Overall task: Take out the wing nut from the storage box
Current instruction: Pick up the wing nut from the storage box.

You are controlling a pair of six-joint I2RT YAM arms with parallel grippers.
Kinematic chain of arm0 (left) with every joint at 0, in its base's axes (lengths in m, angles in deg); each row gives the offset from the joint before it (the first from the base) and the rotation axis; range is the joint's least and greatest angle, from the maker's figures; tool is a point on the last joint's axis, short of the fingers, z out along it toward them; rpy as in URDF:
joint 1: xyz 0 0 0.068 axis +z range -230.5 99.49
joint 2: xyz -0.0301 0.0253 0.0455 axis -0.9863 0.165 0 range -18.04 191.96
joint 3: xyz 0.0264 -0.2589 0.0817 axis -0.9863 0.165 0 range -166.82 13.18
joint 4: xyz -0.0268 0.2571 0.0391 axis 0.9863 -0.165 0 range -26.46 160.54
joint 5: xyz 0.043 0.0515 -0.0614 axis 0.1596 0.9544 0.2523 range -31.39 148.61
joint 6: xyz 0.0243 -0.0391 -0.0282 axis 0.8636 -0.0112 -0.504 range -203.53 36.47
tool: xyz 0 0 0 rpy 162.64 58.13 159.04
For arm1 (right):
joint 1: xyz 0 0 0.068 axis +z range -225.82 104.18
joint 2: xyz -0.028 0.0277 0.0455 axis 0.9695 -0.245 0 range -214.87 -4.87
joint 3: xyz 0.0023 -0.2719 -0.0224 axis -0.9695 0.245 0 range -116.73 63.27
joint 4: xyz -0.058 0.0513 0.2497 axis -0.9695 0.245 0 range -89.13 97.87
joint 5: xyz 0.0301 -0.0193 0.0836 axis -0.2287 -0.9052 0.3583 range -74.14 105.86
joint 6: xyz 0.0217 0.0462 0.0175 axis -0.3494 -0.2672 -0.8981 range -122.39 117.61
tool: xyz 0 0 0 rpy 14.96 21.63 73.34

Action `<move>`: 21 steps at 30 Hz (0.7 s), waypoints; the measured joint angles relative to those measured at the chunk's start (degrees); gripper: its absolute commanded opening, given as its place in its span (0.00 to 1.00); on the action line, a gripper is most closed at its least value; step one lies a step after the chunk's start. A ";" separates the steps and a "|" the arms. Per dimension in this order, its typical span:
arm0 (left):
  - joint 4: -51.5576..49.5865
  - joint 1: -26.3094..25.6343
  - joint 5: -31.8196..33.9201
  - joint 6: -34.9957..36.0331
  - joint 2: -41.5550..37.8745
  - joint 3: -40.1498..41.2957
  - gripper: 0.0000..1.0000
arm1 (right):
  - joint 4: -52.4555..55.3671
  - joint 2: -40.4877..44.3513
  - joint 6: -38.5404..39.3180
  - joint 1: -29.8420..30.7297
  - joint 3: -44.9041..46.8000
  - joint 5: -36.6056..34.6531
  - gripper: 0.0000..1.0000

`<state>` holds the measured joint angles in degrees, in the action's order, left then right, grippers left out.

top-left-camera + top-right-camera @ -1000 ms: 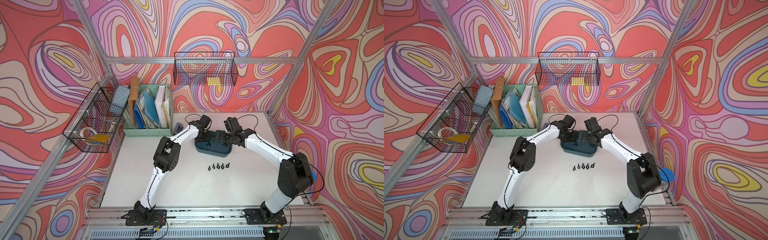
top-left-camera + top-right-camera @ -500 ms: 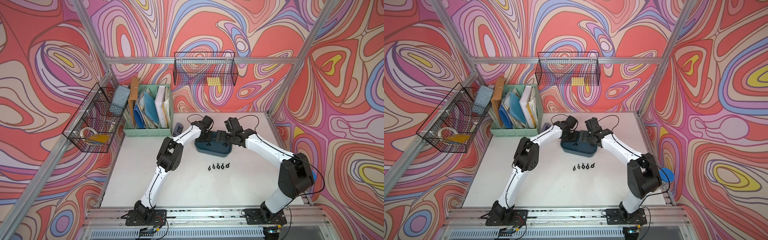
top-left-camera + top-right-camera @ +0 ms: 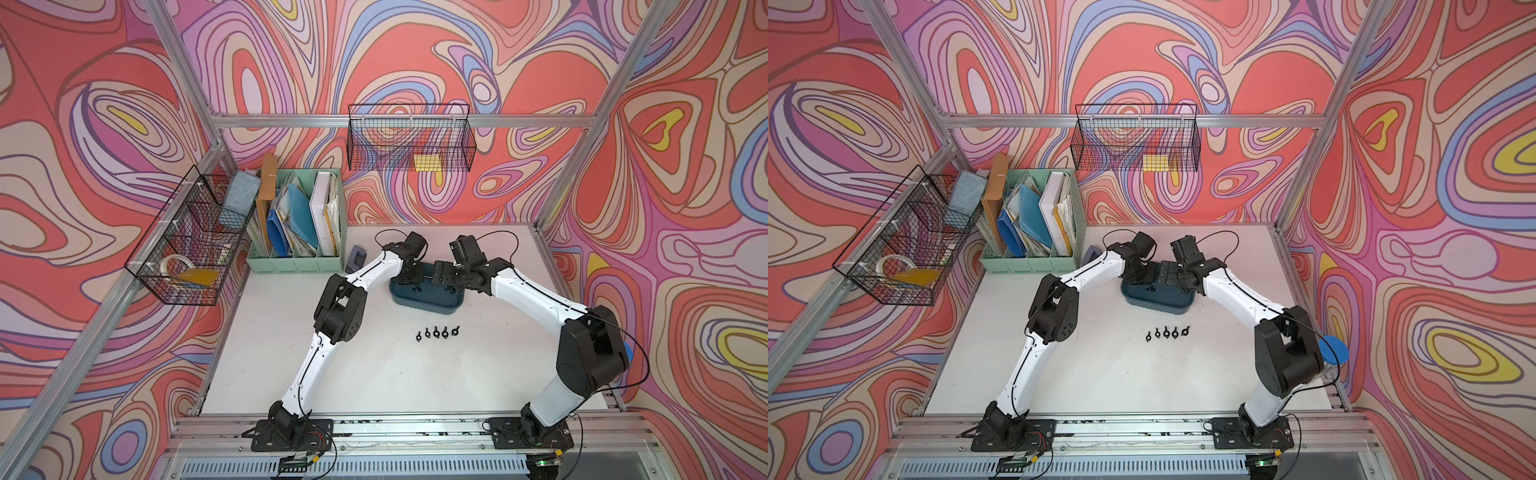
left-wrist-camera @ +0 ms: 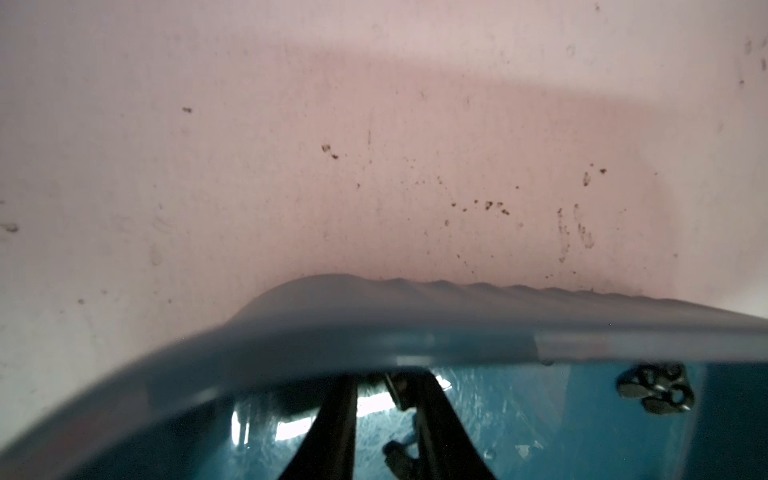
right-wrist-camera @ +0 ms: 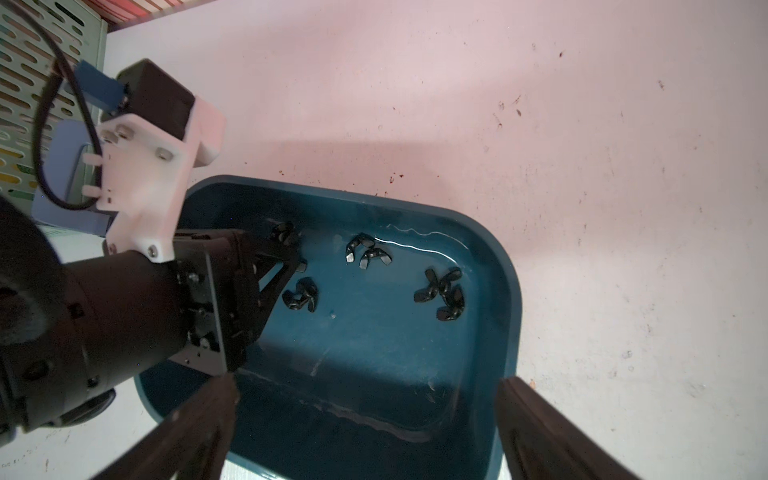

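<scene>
White, lightly scuffed tabletop (image 3: 365,374) carries the work, enclosed by swirling red-and-pink wall panels. Nearest you, five small black metal wing nuts (image 3: 436,332) lie in a row on the bare surface, just in front of the shallow dark teal plastic storage box (image 3: 428,302). Inside the box, more black wing nuts (image 5: 368,255) lie loose on its floor in small clusters.

Step in hand, by judgement: the pick. The left gripper (image 5: 296,261) reaches down into the box at the end on its own side, with its tips at the floor beside one wing nut (image 5: 286,233). Its jaws stand at a narrow gap; you cannot tell from any view whether a nut is pinched between them. The right gripper (image 5: 370,384) hangs above the box, jaws spread wide and empty.

Next move: confirm that the left jaws grip a single nut, then lift straight up to clear the rim before carrying it toward the row. Watch for a neighbouring nut dragged along.

Beyond the box stand the mint-green slotted file organiser (image 3: 293,264) and the black wire baskets (image 3: 409,137); leave them alone.
</scene>
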<state>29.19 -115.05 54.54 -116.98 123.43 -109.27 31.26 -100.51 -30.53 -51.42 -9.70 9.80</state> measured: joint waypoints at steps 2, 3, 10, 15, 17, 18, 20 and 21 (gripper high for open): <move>0.00 -0.02 -0.02 0.11 0.00 -0.07 0.12 | 0.04 0.00 -0.04 0.00 0.22 0.13 0.98; 0.00 -0.04 -0.02 0.09 0.00 -0.11 0.12 | 0.04 0.00 -0.04 0.00 0.24 0.24 0.98; 0.04 -0.04 -0.02 0.11 -0.11 -0.09 0.05 | 0.02 0.00 -0.07 0.00 0.28 0.72 0.98; 2.34 -0.04 -0.26 0.15 -3.72 5.92 0.00 | -0.26 0.00 -0.42 0.00 0.31 1.57 0.98; 4.66 -0.04 -0.68 0.07 -7.21 11.63 0.00 | -0.55 0.00 -0.59 0.00 0.31 2.08 0.98; 5.55 -0.04 -0.92 0.00 -9.46 14.67 0.00 | -0.63 0.00 -0.70 0.00 0.31 2.45 0.98; 7.02 -0.04 -1.92 -0.11 -13.77 19.12 0.00 | -1.01 0.00 -0.94 0.00 0.31 3.06 0.98; 8.13 -0.02 -2.56 -0.22 -15.58 20.74 0.00 | -1.25 0.00 -1.03 0.00 0.31 3.43 0.98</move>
<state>37.32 -115.07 51.98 -117.20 107.85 -88.53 30.01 -100.51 -31.56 -51.42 -9.40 13.23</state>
